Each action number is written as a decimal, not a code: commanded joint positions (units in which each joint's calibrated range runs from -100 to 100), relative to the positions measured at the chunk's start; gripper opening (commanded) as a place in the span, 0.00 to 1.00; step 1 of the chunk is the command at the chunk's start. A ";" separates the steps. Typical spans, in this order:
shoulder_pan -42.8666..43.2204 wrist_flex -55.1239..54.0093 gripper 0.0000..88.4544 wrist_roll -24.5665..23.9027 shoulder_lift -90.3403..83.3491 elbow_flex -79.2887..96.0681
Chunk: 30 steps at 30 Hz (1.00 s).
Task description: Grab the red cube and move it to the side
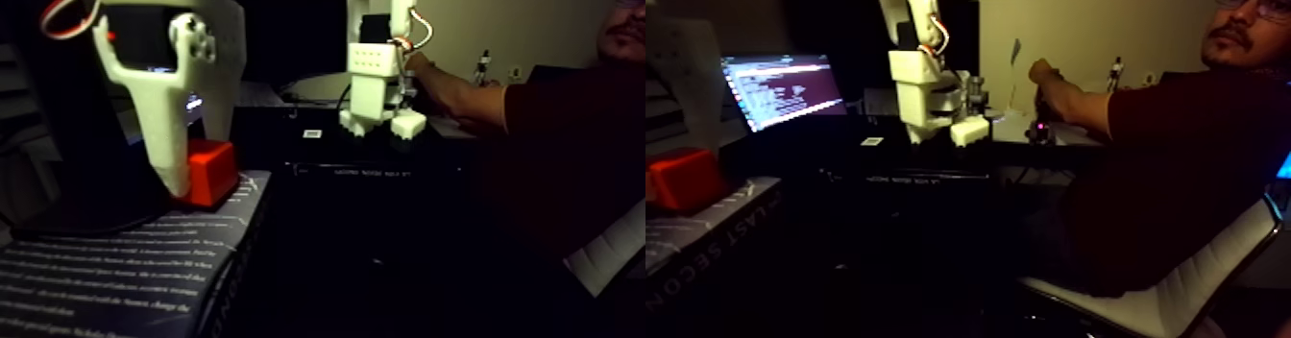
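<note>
**One red cube at the tool's fingertip, on a book**

Two side-by-side halves make up the fixed view, dim room. Left half: the white plastic two-finger tool (182, 174) hangs down from the top edge, close to the camera. One long white finger (154, 121) reaches down, and its tip touches the left face of the small bright red-orange cube (211, 171). The second finger is not clearly seen, so cannot tell whether the tool is spread or pinching the cube. The cube sits on the dark printed cover of a book (115, 265) with white text, just right of the fingertip and right under the tool body. A red-and-white cable (60, 15) loops at the tool's upper left.

Right half: the cube shows again at the far left edge, on the same book, spine lettering visible.

Beyond the tool, well apart: a second white robot arm (379, 83) stands on a dark worktop (384, 169). A person's hand (418, 63) is on it. The person in a dark red shirt (1181, 159) sits on a white chair (1181, 294). A lit laptop screen (783, 90) shows text lines left of that arm.
</note>
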<state>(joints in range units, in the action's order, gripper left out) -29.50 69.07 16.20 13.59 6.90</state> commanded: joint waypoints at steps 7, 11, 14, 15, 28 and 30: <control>0.36 -0.66 0.24 0.44 -0.23 0.22; 0.36 -0.41 0.36 0.49 -0.23 0.59; 0.36 0.01 0.39 1.63 -0.31 0.68; 0.36 0.01 0.39 1.68 -0.31 0.77; 0.27 8.54 0.39 5.35 -10.14 -0.23; 1.19 10.82 0.39 5.40 -13.08 -1.14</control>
<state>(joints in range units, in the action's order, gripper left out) -29.50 77.40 21.29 6.02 7.62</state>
